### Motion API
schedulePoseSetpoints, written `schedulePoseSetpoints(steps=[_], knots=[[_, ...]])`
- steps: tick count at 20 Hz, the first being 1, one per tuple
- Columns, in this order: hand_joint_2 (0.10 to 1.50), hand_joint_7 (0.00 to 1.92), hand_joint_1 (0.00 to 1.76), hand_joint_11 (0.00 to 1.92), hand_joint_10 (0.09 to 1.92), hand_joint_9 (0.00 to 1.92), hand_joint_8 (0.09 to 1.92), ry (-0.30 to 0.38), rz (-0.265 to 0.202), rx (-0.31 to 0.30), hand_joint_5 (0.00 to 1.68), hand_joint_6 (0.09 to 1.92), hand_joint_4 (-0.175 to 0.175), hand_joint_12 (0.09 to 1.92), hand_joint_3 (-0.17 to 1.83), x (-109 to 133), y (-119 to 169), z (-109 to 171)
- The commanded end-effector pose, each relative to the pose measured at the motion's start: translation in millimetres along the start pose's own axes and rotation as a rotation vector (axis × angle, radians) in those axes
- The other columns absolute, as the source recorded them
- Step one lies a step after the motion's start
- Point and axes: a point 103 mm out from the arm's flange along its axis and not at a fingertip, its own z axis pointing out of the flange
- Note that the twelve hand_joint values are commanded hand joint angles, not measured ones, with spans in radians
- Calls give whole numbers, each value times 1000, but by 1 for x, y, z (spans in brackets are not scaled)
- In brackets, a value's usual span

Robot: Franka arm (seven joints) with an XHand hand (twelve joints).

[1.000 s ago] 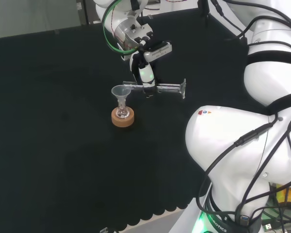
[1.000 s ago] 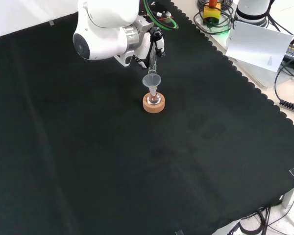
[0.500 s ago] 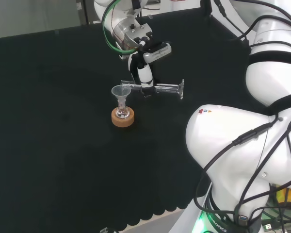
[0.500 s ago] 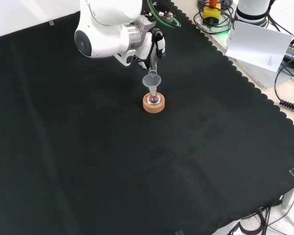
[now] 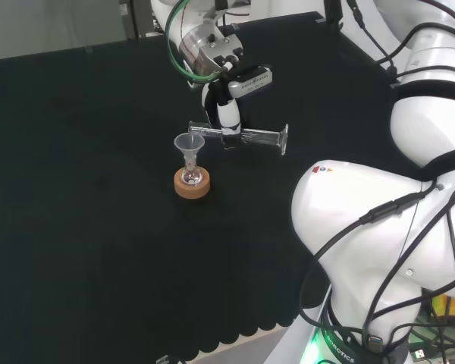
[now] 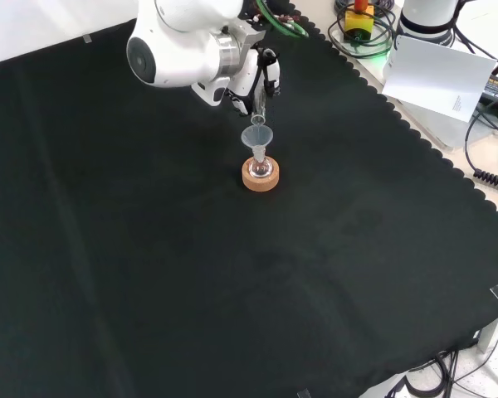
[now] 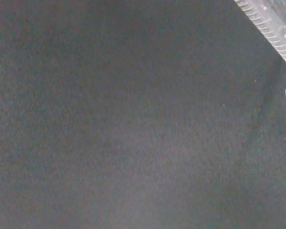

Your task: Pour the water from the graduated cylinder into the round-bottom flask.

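I see one graduated cylinder (image 5: 246,136) held lying level, the hand (image 5: 226,114) with fingers (image 5: 229,130) curled round it, its mouth over one funnel (image 5: 189,143). The funnel sits in one round-bottom flask (image 5: 191,177) on one cork ring (image 5: 192,186), toward the far side of the black-clothed table (image 5: 98,243). I cannot tell the contents.

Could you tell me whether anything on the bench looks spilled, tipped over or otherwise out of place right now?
Nothing stands out. The hand holds the graduated cylinder about level above the funnel, and the flask sits upright in its cork ring.
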Motion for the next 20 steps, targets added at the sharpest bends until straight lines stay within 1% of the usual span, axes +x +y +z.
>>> schedulePoseSetpoints(steps=[1, 4, 5, 6, 9, 12, 13, 18, 20], knots=[[1185, 835, 1344, 1029, 430, 1203, 1268, 61, -53, -122, 896, 794, -82, 854, -1, -8, -4, 5], [1185, 835, 1344, 1026, 430, 1203, 1268, 95, -92, -168, 896, 794, -81, 853, -1, -14, -4, 8], [1151, 821, 1398, 1031, 618, 1167, 1247, 101, -96, -182, 899, 794, -88, 849, 2, -16, -3, 10], [1153, 823, 1387, 1028, 671, 1135, 1252, 106, -100, -195, 896, 800, -89, 851, 12, -18, -3, 11], [1175, 830, 1351, 1017, 565, 1149, 1270, 132, -137, -238, 886, 812, -81, 857, 14, -24, -2, 14], [1180, 832, 1344, 1014, 528, 1159, 1273, 145, -195, -276, 884, 813, -79, 857, 12, -27, -1, 16], [1181, 832, 1344, 1013, 525, 1160, 1273, 147, -208, -283, 884, 814, -79, 857, 11, -28, -1, 17], [1181, 832, 1344, 1013, 519, 1161, 1273, 145, -228, -287, 885, 814, -77, 856, 11, -29, 2, 17], [1181, 832, 1343, 1013, 518, 1162, 1273, 146, -236, -300, 887, 815, -76, 856, 11, -28, 3, 16]])
